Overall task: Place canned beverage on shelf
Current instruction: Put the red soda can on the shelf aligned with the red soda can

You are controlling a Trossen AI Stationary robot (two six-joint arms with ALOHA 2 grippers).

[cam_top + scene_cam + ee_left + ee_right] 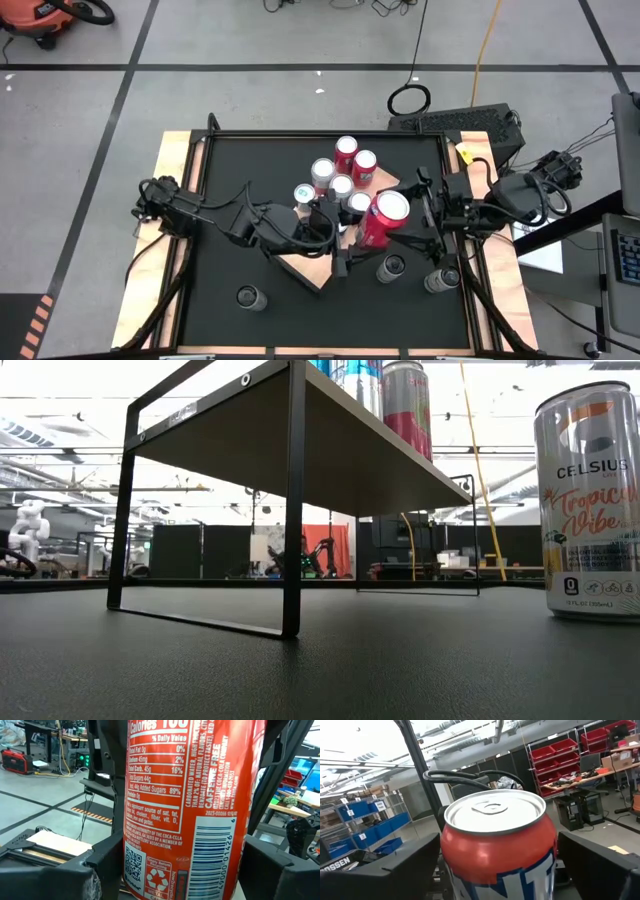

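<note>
We are mid-carry: the red soda can [384,217] hangs over the shelf [312,270] at its 3 o'clock edge, both grippers' jaws pinching it. Next, one gripper must release, the other lower it upright.

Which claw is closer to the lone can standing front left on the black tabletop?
Left. The left claw is at the red can above the shelf, inward from the lone can; the right claw is on the red can's far side.
</note>
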